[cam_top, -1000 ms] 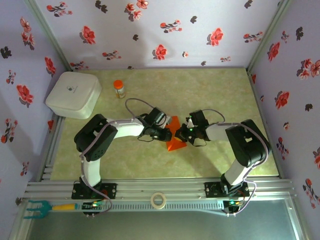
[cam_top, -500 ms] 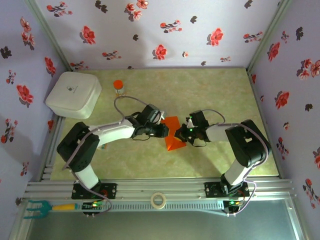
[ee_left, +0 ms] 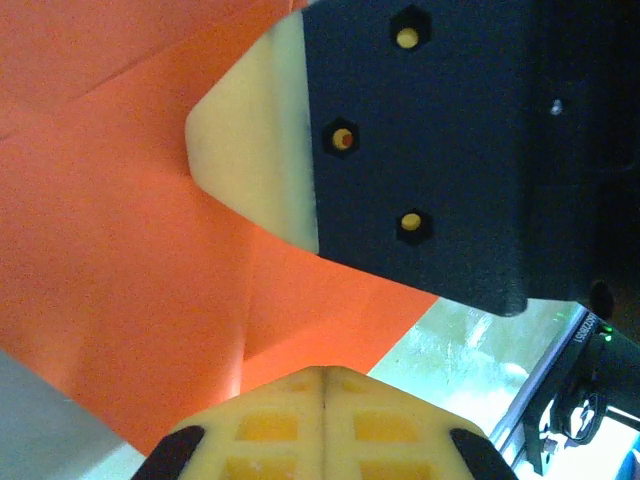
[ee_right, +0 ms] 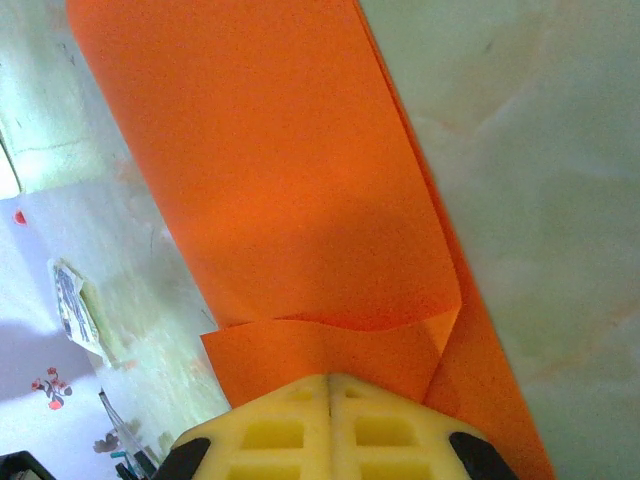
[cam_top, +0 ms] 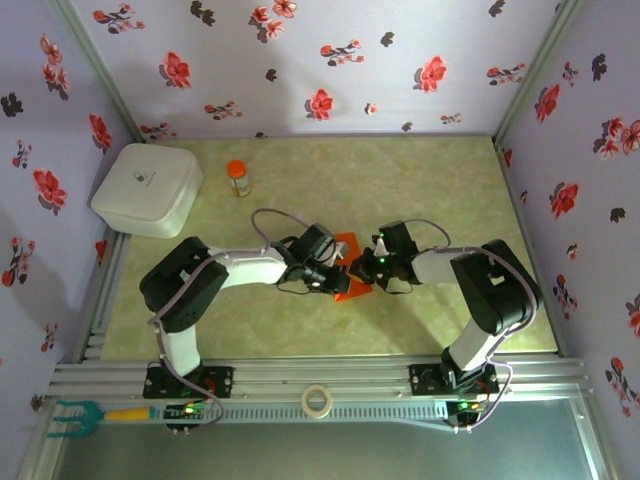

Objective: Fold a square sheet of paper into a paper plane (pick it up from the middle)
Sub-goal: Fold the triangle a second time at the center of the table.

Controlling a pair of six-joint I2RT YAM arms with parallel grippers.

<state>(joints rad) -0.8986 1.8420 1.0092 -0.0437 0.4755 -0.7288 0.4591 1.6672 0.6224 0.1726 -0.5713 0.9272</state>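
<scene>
Paper: the thin bright orange sheet of paper [cam_top: 349, 270], already creased and partly folded, is seen lying near the middle of the pale green marbled table top [cam_top: 430, 190], between the two grippers.
Left gripper: the left gripper [cam_top: 333, 276] is set down on the left side of the sheet of paper. In the left wrist view its cream pads [ee_left: 270, 430] are pressed together with no gap, and the orange paper runs beneath their tips. Whether any paper is pinched between them cannot be told.
Right gripper: the right gripper [cam_top: 366, 264] is placed at the right side of the sheet, facing the left one. In the right wrist view its cream pads [ee_right: 270, 432] are closed flush against each other. A short turned-over flap of the sheet reaches their tips, but a pinch cannot be confirmed.
Spacing: the two grippers are held close together. In the left wrist view the cream fingertip and black body of the right gripper are seen over the orange surface.
Layers: in the right wrist view a second orange layer is seen under the top one along its right edge.
Box: a white, rounded, square plastic box [cam_top: 148, 188] is placed at the far left of the table top, well apart from the paper.
Bottle: a small bottle with an orange cap [cam_top: 238, 178] is stood upright just beside the box.
Tape: a pale roll of tape [cam_top: 317, 401] is laid on the metal rail [cam_top: 380, 378] between the arm bases.
Tool: a green fork-shaped tool with a yellow handle [cam_top: 75, 415] is laid at the near left corner.
</scene>
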